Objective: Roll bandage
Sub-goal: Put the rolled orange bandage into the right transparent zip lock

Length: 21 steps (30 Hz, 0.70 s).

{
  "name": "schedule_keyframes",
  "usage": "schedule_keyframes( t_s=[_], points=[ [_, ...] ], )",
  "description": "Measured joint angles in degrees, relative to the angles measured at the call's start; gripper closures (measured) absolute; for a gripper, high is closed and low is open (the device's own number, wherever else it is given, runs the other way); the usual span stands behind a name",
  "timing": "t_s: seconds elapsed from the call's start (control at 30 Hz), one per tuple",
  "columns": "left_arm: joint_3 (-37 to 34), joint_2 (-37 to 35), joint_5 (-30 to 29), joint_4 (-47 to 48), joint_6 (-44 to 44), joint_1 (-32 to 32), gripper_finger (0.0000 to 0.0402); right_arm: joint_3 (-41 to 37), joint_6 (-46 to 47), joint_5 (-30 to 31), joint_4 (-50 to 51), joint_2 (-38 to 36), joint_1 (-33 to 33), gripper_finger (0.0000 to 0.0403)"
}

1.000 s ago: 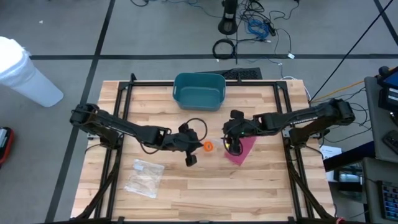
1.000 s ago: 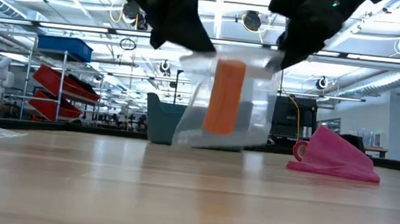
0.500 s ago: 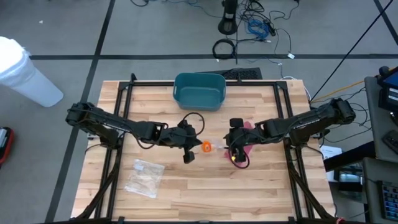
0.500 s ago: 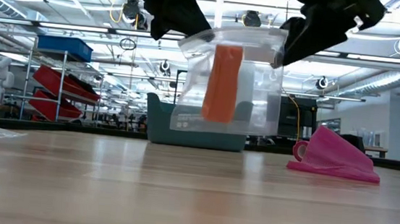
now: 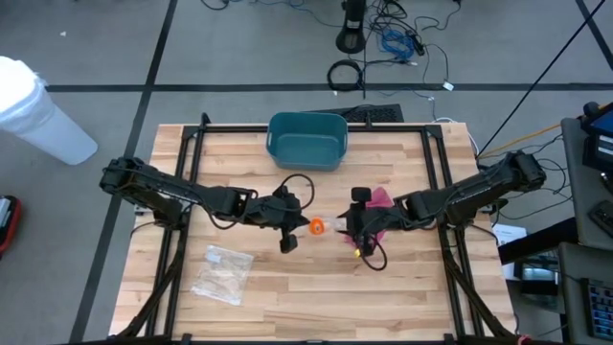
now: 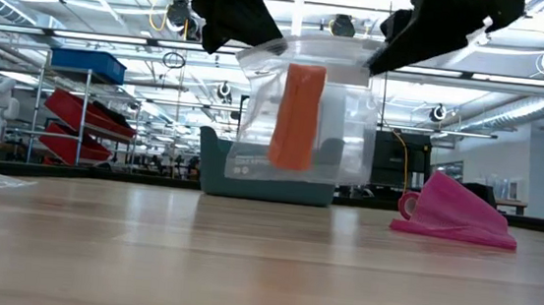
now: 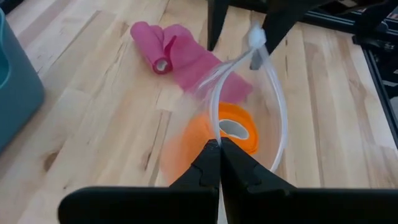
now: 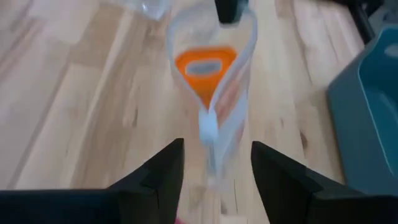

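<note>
From my station I see the wooden table [image 5: 402, 297] with the teal bin [image 5: 306, 139] at its far edge. A pink bandage [image 6: 454, 213] lies crumpled on the wood under the right arm. Between the arms hangs a clear zip bag [image 6: 305, 116], lifted off the table, with the orange bandage roll [image 7: 233, 127] inside. The left gripper [image 7: 219, 152] is pinched tight on one bag edge. The right gripper [image 8: 210, 158] has fingers parted around the opposite edge (I cannot tell whether they touch it).
</note>
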<state>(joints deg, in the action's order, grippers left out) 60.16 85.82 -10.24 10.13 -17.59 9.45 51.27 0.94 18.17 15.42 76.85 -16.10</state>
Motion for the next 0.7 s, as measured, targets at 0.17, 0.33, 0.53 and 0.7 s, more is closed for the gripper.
schedule_keyframes(
  t_s=[0.17,0.33,0.53,0.7],
  points=[
    [0.0,0.0,0.9,-0.16,-0.04,0.0,0.0402,-0.55,-0.17,0.94,-1.95,0.65,-0.16,0.0313],
    [0.0,0.0,1.09,-0.2,-0.16,0.05,0.0401,-0.55,-2.98,3.8,-1.21,0.77,-0.15,0.0394],
    [0.0,0.0,0.43,-0.24,-1.47,0.82,0.0381,-0.55,-4.62,7.0,3.34,0.73,1.57,0.0395],
    [0.0,0.94,-4.1,-0.05,-1.61,1.18,0.0394,-0.55,2.21,9.29,7.55,0.66,2.57,0.0361]
  ],
)
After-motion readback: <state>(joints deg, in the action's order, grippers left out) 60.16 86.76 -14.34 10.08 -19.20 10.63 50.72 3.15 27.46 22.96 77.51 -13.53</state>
